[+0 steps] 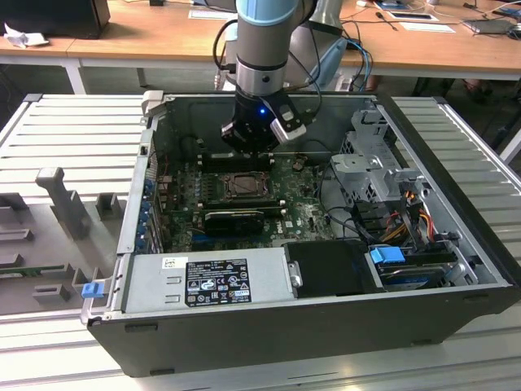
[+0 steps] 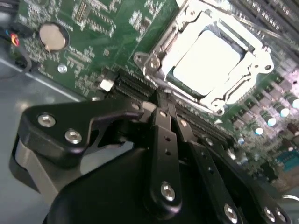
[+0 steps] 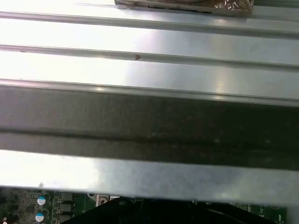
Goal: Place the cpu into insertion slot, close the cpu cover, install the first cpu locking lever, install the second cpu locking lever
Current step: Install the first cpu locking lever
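1. Nearest the camera in the second wrist view, the black metal gripper (image 2: 163,105) with silver screw heads takes up the lower half of the frame; its slim black fingers (image 2: 164,140) lie pressed together with nothing between them, their tips just short of the socket.
2. Beyond the tips, in the upper right of that frame, the small square cpu with its pale silver-grey metal top (image 2: 208,58) sits inside the insertion slot, a square socket with a silver metal rim (image 2: 152,63).
3. A thin silver-grey metal cpu cover with a square central window (image 2: 233,91) lies flat over the chip, framing its bright top.
4. The green motherboard (image 2: 93,28) surrounds the socket, and a round silver coin battery (image 2: 52,37) sits on it in the upper left of the frame.
5. In the exterior view the grey and blue robot arm (image 1: 264,41) comes down from the top centre into the open dark grey computer case (image 1: 309,326), with the gripper (image 1: 248,147) hanging just above the socket (image 1: 242,186) at the middle of the board.
6. A large grey labelled power-supply box (image 1: 207,281) lies along the case's near wall, in the lower centre of the frame.
7. The first wrist view looks across a ribbed pale grey metal surface (image 3: 149,42), with a strip of green board (image 3: 65,205) along the bottom edge.
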Controlling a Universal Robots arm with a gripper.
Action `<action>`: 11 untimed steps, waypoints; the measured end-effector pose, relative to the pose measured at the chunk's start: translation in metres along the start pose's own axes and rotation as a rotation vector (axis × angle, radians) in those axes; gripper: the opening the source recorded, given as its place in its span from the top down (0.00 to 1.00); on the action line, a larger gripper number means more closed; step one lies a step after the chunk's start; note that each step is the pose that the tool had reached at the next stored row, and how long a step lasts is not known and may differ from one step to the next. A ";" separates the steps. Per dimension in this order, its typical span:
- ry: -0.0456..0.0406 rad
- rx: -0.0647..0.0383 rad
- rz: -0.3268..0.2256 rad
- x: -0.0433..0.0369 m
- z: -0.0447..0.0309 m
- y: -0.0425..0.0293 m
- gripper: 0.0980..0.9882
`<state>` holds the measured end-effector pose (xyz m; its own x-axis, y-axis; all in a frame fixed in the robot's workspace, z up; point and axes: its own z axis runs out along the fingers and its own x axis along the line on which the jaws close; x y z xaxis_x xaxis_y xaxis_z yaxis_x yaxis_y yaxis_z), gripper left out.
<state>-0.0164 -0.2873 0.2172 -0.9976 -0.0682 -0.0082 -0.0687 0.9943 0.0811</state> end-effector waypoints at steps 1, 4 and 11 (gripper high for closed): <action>0.0001 0.000 0.000 0.0000 -0.0001 -0.0005 0.99; 0.0001 0.000 0.000 0.0002 -0.0002 -0.0024 0.99; 0.0001 0.000 0.000 0.0003 -0.0004 -0.0041 0.99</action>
<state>-0.0165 -0.2914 0.2172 -0.9977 -0.0680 -0.0081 -0.0684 0.9944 0.0809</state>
